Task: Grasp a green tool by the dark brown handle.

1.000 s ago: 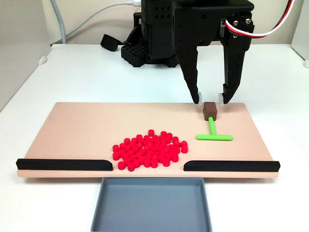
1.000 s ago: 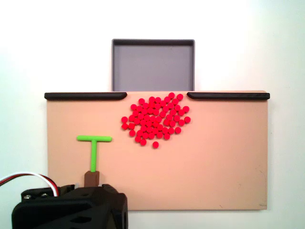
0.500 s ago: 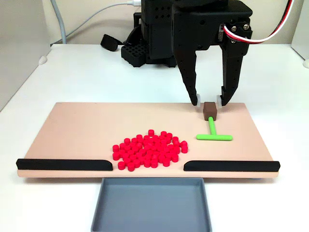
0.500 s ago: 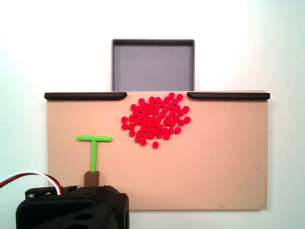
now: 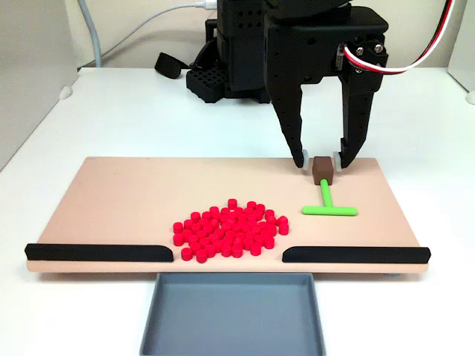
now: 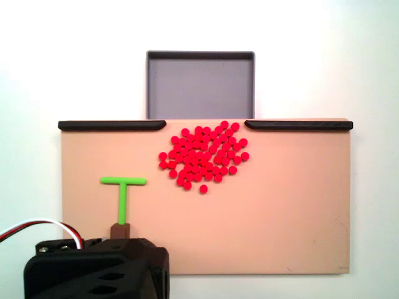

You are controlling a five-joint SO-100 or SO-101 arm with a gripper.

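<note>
The green tool point(image 5: 327, 203) lies flat on the tan board point(image 5: 133, 193), a T shape with its crossbar toward the camera in a fixed view; from above it shows as the green tool point(image 6: 123, 193). Its dark brown handle point(image 5: 323, 170) sits at the far end of the stem. My gripper point(image 5: 322, 159) is open, its two white-tipped fingers point(image 5: 303, 157) straddling the block, one at each side, close to it. From above, the arm's black body covers only a little of the dark brown handle point(image 6: 120, 228).
A pile of red cylinders point(image 5: 230, 228) lies mid-board. Two black strips point(image 5: 100, 252) line the board's front edge, with a grey tray point(image 5: 234, 315) below the gap between them. The arm's base point(image 5: 237, 52) and cables stand behind the board.
The gripper has barely moved, and its fingertips still flank the brown handle. The tool has not moved.
</note>
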